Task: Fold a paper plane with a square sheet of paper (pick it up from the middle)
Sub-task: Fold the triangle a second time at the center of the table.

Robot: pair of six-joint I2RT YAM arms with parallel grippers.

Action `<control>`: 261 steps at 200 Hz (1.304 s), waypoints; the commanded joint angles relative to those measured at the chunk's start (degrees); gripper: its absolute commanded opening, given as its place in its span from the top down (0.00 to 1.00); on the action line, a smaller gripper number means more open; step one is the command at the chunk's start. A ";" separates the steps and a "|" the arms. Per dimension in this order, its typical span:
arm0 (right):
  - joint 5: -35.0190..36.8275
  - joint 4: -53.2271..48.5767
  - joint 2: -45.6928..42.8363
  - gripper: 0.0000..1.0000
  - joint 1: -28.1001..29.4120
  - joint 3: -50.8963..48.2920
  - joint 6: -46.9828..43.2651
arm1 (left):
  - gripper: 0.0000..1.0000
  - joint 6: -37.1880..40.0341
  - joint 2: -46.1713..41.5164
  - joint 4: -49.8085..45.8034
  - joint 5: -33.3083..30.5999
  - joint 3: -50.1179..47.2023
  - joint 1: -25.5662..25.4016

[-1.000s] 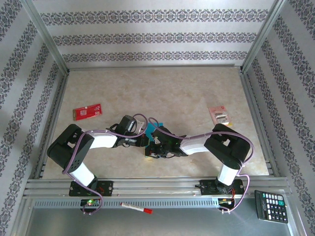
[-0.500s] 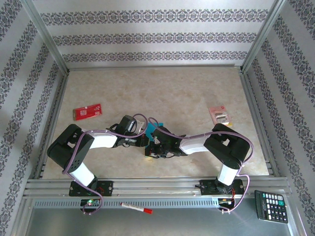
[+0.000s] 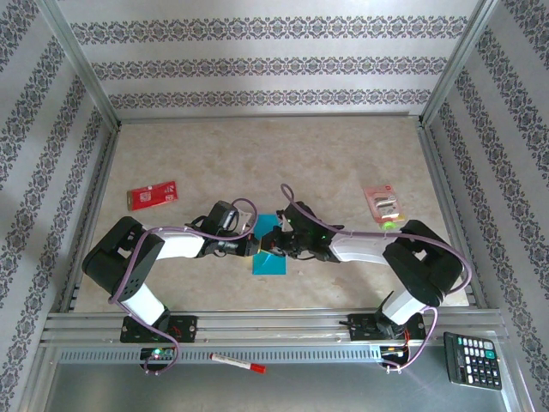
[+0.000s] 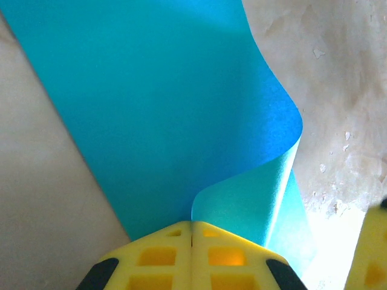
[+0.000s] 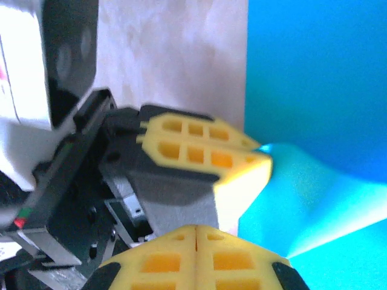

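Observation:
The square sheet of paper (image 3: 271,262) is teal-blue and lies partly folded on the table between the two arms. In the left wrist view the paper (image 4: 151,109) spreads ahead, with a flap curling up to the fingertips. My left gripper (image 3: 256,246) (image 4: 192,225) is shut, pinching the paper's near edge. My right gripper (image 3: 278,244) (image 5: 196,228) is shut, with nothing seen between its tips. It sits close against the left gripper's yellow fingers (image 5: 199,151), above the paper (image 5: 320,78).
A red card (image 3: 152,195) lies at the left of the table, and a red-and-white packet (image 3: 383,202) at the right. A calculator (image 3: 473,360) and a red-capped marker (image 3: 238,363) rest in front of the rail. Patterned walls enclose the table.
The right arm has swung back and up over the paper, uncovering its lower part. The left arm has held still.

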 commanded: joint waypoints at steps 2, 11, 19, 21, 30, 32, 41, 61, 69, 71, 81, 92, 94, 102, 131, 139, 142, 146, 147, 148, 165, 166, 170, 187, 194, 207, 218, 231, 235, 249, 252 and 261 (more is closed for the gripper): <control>1.32 -2.03 0.15 1.00 -0.96 -0.82 -1.70 | 1.00 1.02 3.36 -6.57 -4.56 -0.98 -0.18; 1.17 -2.05 0.76 1.00 -1.20 -0.39 -1.97 | 1.00 1.08 3.36 -6.59 -4.52 -1.05 -0.24; 0.94 -2.02 1.34 1.00 -1.46 0.03 -2.16 | 1.00 1.10 3.43 -6.58 -4.51 -1.02 -0.18; 0.93 -2.01 1.41 1.00 -1.42 0.11 -2.27 | 1.00 1.06 3.46 -6.61 -4.48 -0.94 -0.15; 0.87 -1.94 2.14 1.00 -1.55 0.49 -2.51 | 1.00 1.10 3.52 -6.55 -4.48 -1.01 -0.18; 0.85 -1.90 2.29 1.00 -1.57 0.58 -2.57 | 1.00 1.04 3.57 -6.47 -4.48 -1.00 -0.18; 0.75 -1.90 3.20 1.00 -1.71 0.99 -2.87 | 1.00 1.02 3.56 -6.48 -4.39 -0.95 -0.16; 0.77 -1.92 5.13 1.00 -1.98 1.49 -3.58 | 1.00 1.00 3.47 -6.48 -4.43 -1.01 -0.16; 0.83 -1.90 5.93 1.00 -2.28 1.33 -3.83 | 1.00 1.09 3.47 -6.61 -4.44 -1.00 -0.16; 0.73 -1.82 6.16 1.00 -2.39 1.25 -3.85 | 1.00 1.13 3.47 -6.61 -4.40 -0.98 -0.17; 0.69 -1.72 7.06 1.00 -2.73 0.85 -4.18 | 1.00 1.08 3.43 -6.63 -4.42 -1.05 -0.22; 0.75 -1.96 7.89 1.00 -3.20 0.33 -4.67 | 1.00 1.11 3.38 -6.57 -4.39 -1.03 -0.16; 0.71 -1.97 8.08 1.00 -3.33 0.23 -4.72 | 1.00 1.09 3.38 -6.58 -4.41 -1.03 -0.15; 0.57 -1.67 8.57 1.00 -3.66 -0.37 -4.78 | 1.00 1.11 3.45 -6.60 -4.39 -1.01 -0.18; -1.43 -1.47 8.27 1.00 -5.14 -1.00 -4.83 | 1.00 1.04 3.49 -6.53 -4.46 -1.04 -0.18; -1.91 -1.62 7.42 1.00 -5.36 -0.61 -4.91 | 1.00 0.97 3.48 -6.52 -4.42 -1.06 -0.18; -2.07 -1.70 7.10 1.00 -5.47 -0.43 -4.99 | 1.00 1.06 3.54 -6.49 -4.41 -1.03 -0.18; -2.29 -1.88 6.61 1.00 -5.48 -0.09 -5.00 | 1.00 1.08 3.57 -6.56 -4.35 -1.05 -0.19; -2.31 -1.97 6.49 1.00 -5.54 0.00 -5.00 | 1.00 1.05 3.61 -6.54 -4.37 -1.06 -0.18; -2.36 -2.02 6.33 1.00 -5.52 0.09 -5.00 | 1.00 1.13 3.58 -6.58 -4.38 -1.06 -0.18; -3.09 -2.39 4.86 1.00 -5.58 1.20 -4.69 | 1.00 1.11 3.66 -6.59 -4.43 -0.89 -0.17; -3.10 -2.40 4.82 1.00 -5.59 1.26 -4.71 | 1.00 1.11 3.65 -6.56 -4.41 -0.89 -0.22; -3.25 -2.41 4.63 1.00 -5.59 1.43 -4.57 | 1.00 1.11 3.65 -6.61 -4.39 -0.88 -0.18; -3.25 -2.74 4.66 1.00 -5.65 2.00 -4.85 | 1.00 1.11 3.69 -6.61 -4.39 -0.94 -0.16; -3.15 -3.02 4.97 1.00 -5.77 2.17 -5.14 | 1.00 1.11 3.70 -6.61 -4.38 -0.89 -0.18; -3.12 -2.95 6.03 1.00 -6.53 2.03 -5.69 | 1.00 1.08 3.65 -6.53 -4.35 -0.96 -0.18; -3.45 -2.87 7.16 1.00 -7.34 1.74 -6.31 | 1.00 1.10 3.70 -6.53 -4.30 -1.01 -0.20; -3.38 -3.14 8.30 1.00 -8.08 1.52 -7.32 | 1.00 1.03 3.65 -6.53 -4.36 -1.06 -0.15; -3.37 -3.27 8.64 1.00 -8.28 1.37 -7.60 | 1.00 1.07 3.72 -6.53 -4.25 -1.03 -0.17; -3.51 -3.12 9.61 1.00 -9.01 0.41 -8.05 | 1.00 1.06 3.57 -6.53 -4.21 -0.96 -0.24; -3.55 -3.13 9.76 1.00 -9.10 0.25 -8.11 | 1.00 1.10 3.62 -6.59 -4.23 -0.97 -0.18; -3.68 -3.23 10.09 1.00 -9.57 -0.29 -8.48 | 1.00 1.10 3.58 -6.52 -4.25 -1.05 -0.17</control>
